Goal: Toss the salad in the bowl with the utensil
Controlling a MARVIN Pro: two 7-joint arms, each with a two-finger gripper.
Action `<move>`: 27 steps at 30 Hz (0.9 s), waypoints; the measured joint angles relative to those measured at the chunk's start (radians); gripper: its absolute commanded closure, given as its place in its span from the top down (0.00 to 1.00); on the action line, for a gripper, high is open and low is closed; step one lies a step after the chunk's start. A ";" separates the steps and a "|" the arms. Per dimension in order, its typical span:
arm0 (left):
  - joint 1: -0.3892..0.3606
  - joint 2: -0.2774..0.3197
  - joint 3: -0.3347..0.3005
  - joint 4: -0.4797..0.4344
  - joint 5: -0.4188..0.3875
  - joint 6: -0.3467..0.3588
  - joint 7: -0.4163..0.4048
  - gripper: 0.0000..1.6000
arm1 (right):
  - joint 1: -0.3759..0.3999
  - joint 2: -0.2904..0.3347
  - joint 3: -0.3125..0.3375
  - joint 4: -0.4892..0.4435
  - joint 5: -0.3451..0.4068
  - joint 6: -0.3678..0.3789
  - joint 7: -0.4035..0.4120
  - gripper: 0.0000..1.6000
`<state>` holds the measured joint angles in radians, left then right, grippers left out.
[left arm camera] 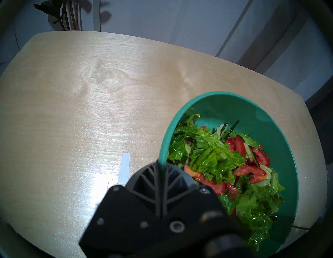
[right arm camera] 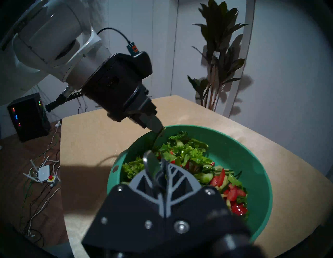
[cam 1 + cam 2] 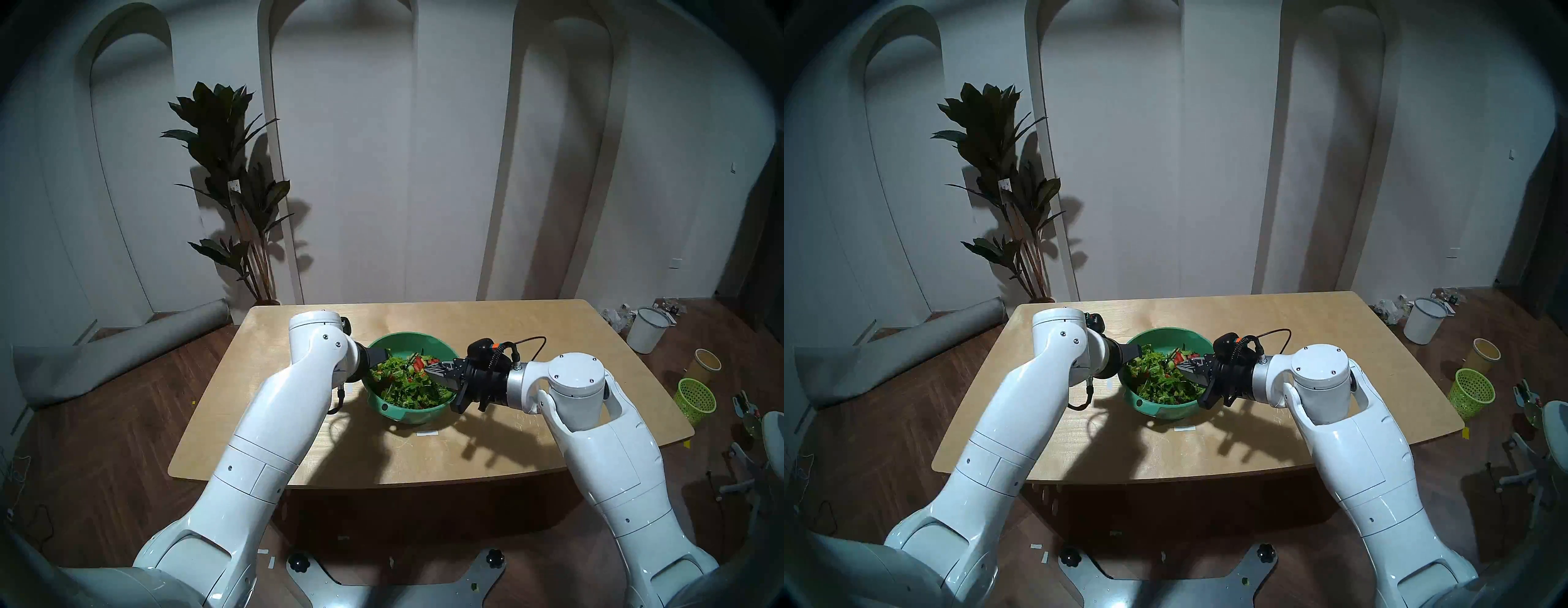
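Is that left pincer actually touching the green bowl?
Touching. The left wrist view shows the left pincer shut on the bowl rim, one finger either side.

Tabletop (image 3: 488,335) bare all around the bowl (image 3: 418,414) — open passage there. Over the bowl, left pincer (image 3: 384,354) on the rim and right pincer (image 3: 428,368) crowd the opening.

Head pair looking down from above on the table (image 3: 488,424), near-identical. Left wrist view close over the bowl (image 1: 281,126) rim; right wrist view close, opposite side. All sharing the bowl.
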<state>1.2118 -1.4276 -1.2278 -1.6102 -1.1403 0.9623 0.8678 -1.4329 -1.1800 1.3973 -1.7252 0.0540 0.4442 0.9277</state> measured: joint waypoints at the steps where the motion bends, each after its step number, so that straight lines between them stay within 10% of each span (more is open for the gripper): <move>1: 0.000 0.000 -0.001 0.000 -0.001 0.000 0.000 0.00 | 0.011 0.013 -0.018 0.001 -0.013 0.003 0.020 0.00; 27: 0.003 -0.006 0.000 0.001 0.011 0.000 -0.002 0.00 | 0.159 0.233 -0.268 0.060 -0.426 -0.498 0.112 0.00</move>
<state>1.2144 -1.4337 -1.2282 -1.6089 -1.1291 0.9623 0.8663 -1.2743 -0.9472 1.1291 -1.6654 -0.3724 -0.0540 1.0394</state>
